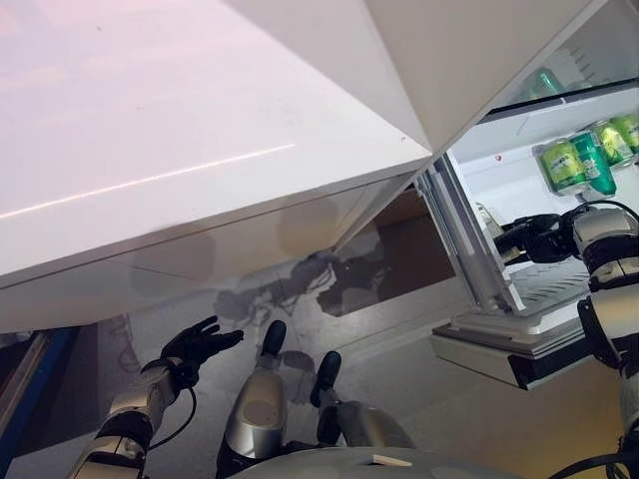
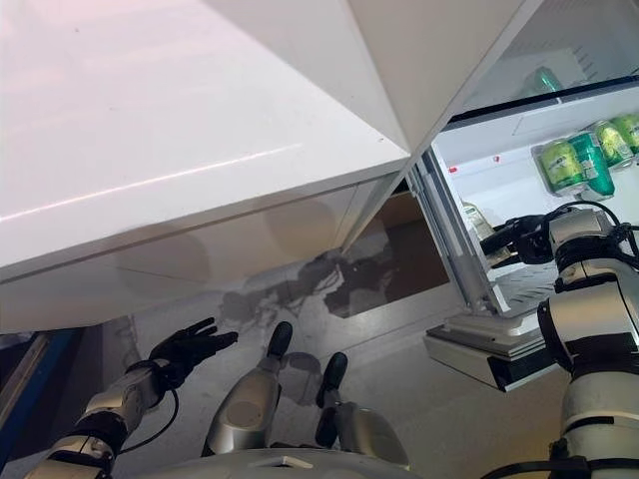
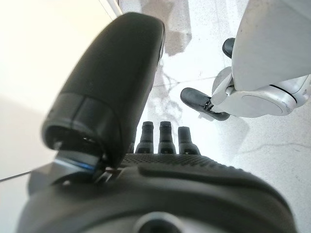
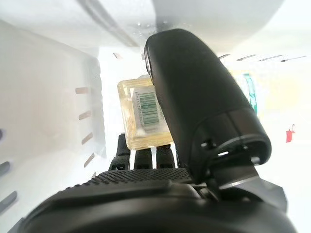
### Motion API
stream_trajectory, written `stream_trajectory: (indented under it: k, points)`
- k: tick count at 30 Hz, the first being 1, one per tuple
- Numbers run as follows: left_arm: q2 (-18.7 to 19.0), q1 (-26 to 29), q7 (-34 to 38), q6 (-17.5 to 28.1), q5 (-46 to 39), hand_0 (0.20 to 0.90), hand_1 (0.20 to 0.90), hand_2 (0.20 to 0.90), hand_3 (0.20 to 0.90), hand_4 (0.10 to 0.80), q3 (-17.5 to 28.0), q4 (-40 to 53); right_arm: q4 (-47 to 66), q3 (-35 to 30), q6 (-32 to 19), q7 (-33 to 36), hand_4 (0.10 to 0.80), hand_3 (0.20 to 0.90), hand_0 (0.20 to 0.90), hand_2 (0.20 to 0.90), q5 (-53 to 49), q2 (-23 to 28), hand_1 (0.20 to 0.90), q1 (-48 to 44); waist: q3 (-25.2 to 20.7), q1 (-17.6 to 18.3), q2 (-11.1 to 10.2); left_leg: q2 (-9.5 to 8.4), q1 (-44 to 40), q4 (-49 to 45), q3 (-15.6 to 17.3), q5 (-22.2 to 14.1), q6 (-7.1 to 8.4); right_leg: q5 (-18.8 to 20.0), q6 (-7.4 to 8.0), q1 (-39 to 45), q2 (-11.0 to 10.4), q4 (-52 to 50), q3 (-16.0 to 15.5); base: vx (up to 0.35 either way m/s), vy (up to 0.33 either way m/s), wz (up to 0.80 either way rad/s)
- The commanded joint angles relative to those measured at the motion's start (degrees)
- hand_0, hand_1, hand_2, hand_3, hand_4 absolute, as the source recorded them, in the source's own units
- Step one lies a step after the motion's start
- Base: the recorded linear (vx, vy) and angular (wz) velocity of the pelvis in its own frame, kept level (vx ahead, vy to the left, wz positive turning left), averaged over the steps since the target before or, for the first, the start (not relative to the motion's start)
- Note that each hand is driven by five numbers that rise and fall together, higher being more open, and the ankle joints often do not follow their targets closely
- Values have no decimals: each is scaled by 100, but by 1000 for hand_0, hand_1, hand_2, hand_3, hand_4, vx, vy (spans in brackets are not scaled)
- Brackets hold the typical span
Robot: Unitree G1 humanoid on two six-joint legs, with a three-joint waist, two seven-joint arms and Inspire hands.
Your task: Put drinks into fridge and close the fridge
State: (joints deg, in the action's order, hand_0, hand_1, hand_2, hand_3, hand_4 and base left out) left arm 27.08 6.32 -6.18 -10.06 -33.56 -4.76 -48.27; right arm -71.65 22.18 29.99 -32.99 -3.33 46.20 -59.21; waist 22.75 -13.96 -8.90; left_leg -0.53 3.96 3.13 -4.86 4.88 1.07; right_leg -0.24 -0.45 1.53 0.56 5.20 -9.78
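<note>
The right hand (image 1: 531, 239), reaching into the fridge (image 1: 519, 299), has its fingers opening round a pale bottle (image 4: 143, 114) (the left hand (image 1: 200, 344) hangs spread), which could tip if let go carelessly.

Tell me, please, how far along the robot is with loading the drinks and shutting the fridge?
Done: green drinks already lie in the fridge drawer. In hand: the right hand reaches into the fridge, its fingers opening round a pale yellow bottle to release it. Left: withdrawing and closing the fridge drawer, which is pulled out. The left hand hangs open and empty.
</note>
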Motion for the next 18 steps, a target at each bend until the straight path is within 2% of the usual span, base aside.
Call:
stream_trajectory:
  k: [1, 11, 14, 18]
  points:
    - [250, -313, 53, 88, 190, 900, 900, 900, 900, 800, -174, 84, 61, 279, -84, 394, 800, 900, 900, 900, -64, 432, 900, -305, -321, 12, 79, -183, 326, -256, 103, -301, -175, 489, 253, -622, 17, -334, 129, 0, 0, 0]
    - [206, -356, 44, 106, 230, 900, 900, 900, 900, 800, -157, -42, 179, 93, -131, 520, 800, 900, 900, 900, -354, 618, 900, -155, -501, 123, 46, -155, 139, -184, 159, -334, -193, 454, 256, -502, 28, -322, 201, 3, 3, -1]
    - [185, -418, 8, 107, 311, 900, 900, 900, 900, 800, -137, -114, 287, 19, -325, 574, 800, 900, 900, 900, -486, 749, 900, -48, -616, 186, 30, -145, 29, -147, 185, -352, -197, 436, 258, -423, 29, -306, 229, 44, 35, -5]
    - [146, -503, -70, 146, 416, 900, 900, 900, 900, 800, -127, -271, 635, -98, -635, 1047, 800, 900, 900, 900, -765, 997, 900, 61, -826, 322, 20, -119, -131, -96, 291, -387, -195, 409, 275, -324, 20, -286, 269, 53, 42, -2]
